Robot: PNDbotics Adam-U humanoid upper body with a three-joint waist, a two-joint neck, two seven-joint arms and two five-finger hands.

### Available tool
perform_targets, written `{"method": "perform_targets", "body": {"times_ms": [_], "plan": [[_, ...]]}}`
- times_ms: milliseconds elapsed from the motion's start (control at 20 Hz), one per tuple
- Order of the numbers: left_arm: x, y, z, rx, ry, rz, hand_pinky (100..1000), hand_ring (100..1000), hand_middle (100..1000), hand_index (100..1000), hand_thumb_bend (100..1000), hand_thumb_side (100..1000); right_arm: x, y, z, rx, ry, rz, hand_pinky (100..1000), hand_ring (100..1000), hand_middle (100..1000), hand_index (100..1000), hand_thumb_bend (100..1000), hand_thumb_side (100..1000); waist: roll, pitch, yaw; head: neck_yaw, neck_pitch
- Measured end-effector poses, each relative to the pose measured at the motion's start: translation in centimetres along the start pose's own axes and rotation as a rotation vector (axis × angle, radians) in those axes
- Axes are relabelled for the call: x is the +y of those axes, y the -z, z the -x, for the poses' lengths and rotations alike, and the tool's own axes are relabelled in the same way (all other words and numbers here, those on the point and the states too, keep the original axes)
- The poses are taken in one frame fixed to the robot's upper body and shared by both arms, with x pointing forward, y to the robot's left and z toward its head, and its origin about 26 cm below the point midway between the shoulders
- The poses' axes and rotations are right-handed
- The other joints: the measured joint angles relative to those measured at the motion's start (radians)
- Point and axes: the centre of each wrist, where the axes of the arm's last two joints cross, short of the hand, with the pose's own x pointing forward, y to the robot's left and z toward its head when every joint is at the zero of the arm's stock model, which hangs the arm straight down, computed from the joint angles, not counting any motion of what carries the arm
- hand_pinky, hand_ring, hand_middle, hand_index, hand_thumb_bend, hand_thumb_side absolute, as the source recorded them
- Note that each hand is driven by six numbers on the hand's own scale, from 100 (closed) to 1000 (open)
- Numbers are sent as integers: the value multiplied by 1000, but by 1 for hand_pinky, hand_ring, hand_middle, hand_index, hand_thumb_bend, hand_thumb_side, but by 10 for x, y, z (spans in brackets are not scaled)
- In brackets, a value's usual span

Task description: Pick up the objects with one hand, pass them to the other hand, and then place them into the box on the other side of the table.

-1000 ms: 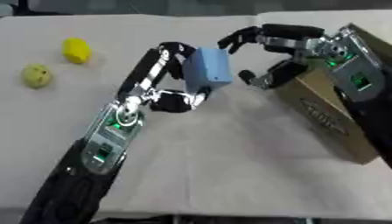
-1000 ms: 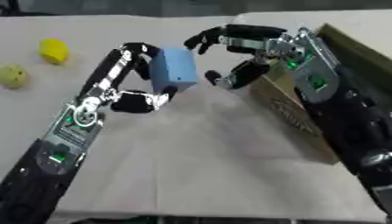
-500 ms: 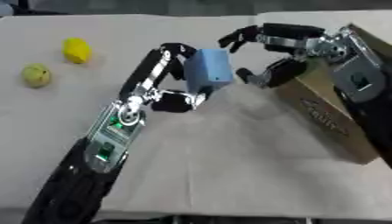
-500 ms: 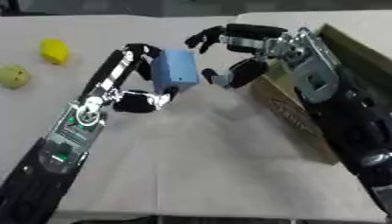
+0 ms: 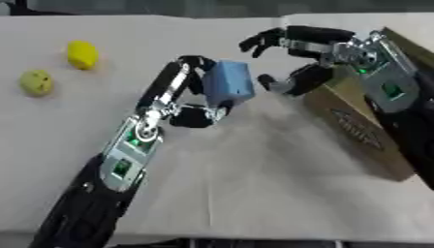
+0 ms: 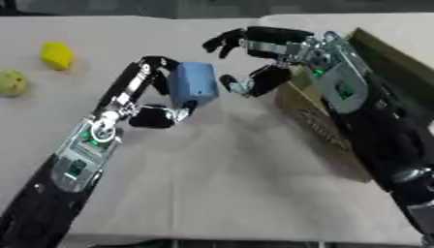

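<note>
Two hands meet above the counter. Left hand, fingers curled round a blue block, raised off the counter, thumb tucked under it. Just right of the block, the right hand, fingers spread and curved, thumb low, gaping toward the block, near its right face but apart from it, nothing inside. Right of that hand, beneath the wrist and apart from it, a brown cardboard box, tilted along the counter's right edge, holding nothing that can be seen from here. Well left of the left hand's fingers, a yellow lump, and further left and a little nearer, a yellow-green ball, both lying on the pale cloth, apart from each other. Left forearm stretching down from the block to the lower left corner; right forearm running down the right edge over the box.
</note>
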Motion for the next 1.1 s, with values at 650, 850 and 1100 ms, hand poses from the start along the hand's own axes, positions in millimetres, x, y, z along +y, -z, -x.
{"method": "perform_targets", "body": {"times_ms": [650, 850, 1100], "plan": [[-1, 5, -2, -5, 12, 2, 536, 479, 404, 483, 100, 100, -2, 2, -5, -22, 37, -19, 1000, 849, 902, 990, 100, 358, -3, 0, -2, 1, 0], [-3, 11, -7, -14, 14, 2, 536, 480, 404, 483, 100, 100, -2, 2, -5, -30, 39, -39, 1000, 851, 905, 990, 100, 355, -7, 0, 0, 2, 0], [-5, 16, -9, -17, 13, -4, 537, 481, 406, 484, 100, 100, -2, 2, -3, -36, 43, -55, 1000, 856, 907, 993, 100, 349, -8, 0, 1, 5, 0]]}}
